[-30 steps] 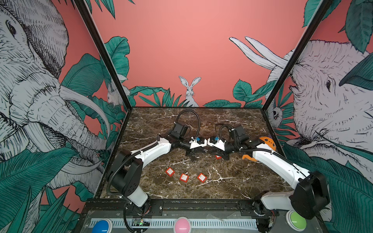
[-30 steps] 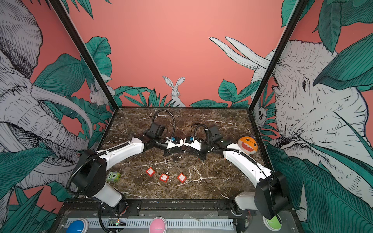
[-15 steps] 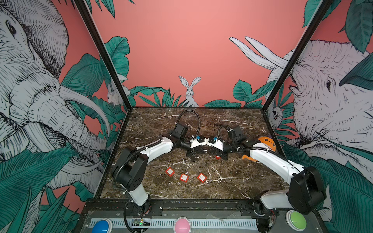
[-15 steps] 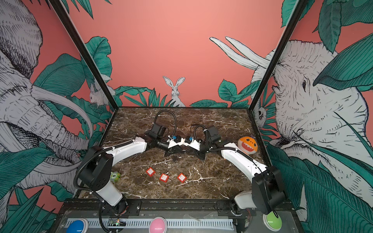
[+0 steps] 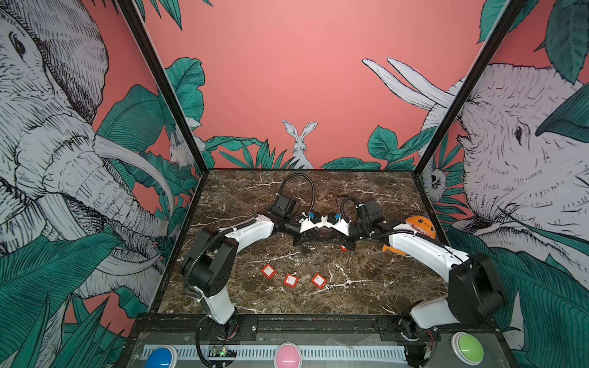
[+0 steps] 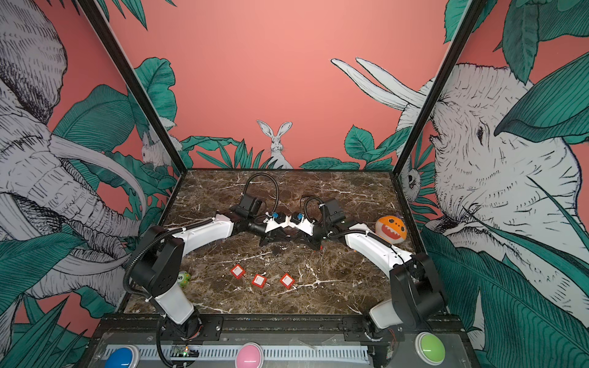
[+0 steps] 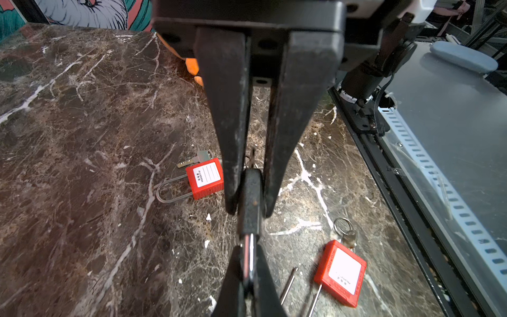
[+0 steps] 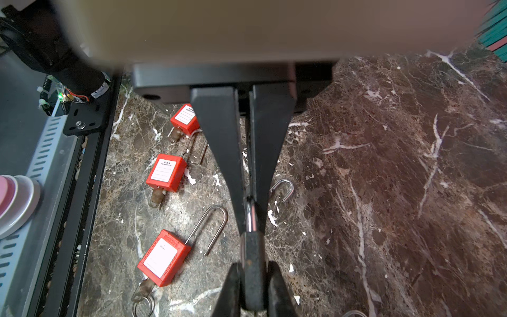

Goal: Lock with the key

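1. Both arms reach in from the sides and meet tip to tip over the middle of the surface (image 5: 366, 286), a little toward the far side.
2. The left pincer (image 7: 248, 210) is clamped tight on the black head of the key (image 7: 251, 192), which is seen edge-on.
3. The right pincer (image 8: 251, 229) is pressed almost flat on the bright blade of that same key. The key spans the two pincers, held off the surface.
4. A red padlock (image 5: 343, 248) lies on the surface just under the right pincer, its shackle pointing to the far side. A loose key (image 7: 196, 159) lies just beside its body.
5. Three more padlocks lie in a row nearer the front: left (image 5: 268, 271), middle (image 5: 290, 280) and right (image 5: 318, 280). In the right wrist view each has a key in its base, and one shackle stands open at one end.
6. An orange toy (image 5: 419, 227) sits at the right edge, behind the right arm. A small green toy (image 6: 184, 277) shows near the left edge, by the left arm's elbow.
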Robot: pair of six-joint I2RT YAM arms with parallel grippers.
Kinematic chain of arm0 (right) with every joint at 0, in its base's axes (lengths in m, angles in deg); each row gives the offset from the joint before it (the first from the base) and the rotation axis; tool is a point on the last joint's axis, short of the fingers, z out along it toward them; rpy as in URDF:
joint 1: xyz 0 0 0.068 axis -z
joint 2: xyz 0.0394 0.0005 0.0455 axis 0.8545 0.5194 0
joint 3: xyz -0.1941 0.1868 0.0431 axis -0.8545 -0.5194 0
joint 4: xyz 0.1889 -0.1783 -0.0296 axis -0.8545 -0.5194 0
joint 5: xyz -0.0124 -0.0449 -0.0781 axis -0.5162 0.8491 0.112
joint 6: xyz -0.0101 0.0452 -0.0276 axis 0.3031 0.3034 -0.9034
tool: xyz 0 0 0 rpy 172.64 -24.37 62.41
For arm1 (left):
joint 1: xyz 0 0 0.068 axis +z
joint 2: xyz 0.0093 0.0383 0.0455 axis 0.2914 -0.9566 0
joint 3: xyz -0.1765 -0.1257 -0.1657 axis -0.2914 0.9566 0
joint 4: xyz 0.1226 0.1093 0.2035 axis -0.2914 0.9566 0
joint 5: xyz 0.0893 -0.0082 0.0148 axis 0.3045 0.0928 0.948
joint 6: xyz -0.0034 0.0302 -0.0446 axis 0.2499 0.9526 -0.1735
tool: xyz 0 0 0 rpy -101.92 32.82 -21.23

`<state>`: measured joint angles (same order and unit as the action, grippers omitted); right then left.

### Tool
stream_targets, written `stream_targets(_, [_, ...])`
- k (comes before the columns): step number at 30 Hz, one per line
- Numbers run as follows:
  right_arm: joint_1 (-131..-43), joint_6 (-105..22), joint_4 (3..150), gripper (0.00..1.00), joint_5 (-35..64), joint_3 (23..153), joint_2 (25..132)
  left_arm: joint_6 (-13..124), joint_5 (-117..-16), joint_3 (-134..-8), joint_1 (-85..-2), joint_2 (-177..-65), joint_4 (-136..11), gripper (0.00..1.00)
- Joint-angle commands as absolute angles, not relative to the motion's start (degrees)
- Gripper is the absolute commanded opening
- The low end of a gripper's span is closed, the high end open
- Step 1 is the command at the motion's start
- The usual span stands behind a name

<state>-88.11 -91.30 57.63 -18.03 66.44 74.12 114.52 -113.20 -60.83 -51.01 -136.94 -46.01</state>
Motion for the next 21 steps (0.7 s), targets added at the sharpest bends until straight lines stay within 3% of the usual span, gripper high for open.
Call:
stream_targets(1, [-91.5,-88.9,73.6,0.0,-22.2,68.1,74.4,118.1,-118.5,-64.6,-56.7,-135.1,-47.6,0.0])
stream_targets(10, [-89.7,-89.9,69.5,0.0,-19.2,63.8,69.0,121.9,-119.1,-66.4,-54.0,-133.9,-41.0,0.0])
stream_targets(17, [-88.0,-91.1,64.4,0.25,-15.9,62.5,64.6,127.2,-118.2,-69.9,-53.1,-134.4,-32.7,0.0])
stream_targets(21, [-86.0,-90.7,60.9,0.31,-15.4,59.8,58.8,129.5,-116.8,-71.5,-52.5,-134.3,-29.3,0.0])
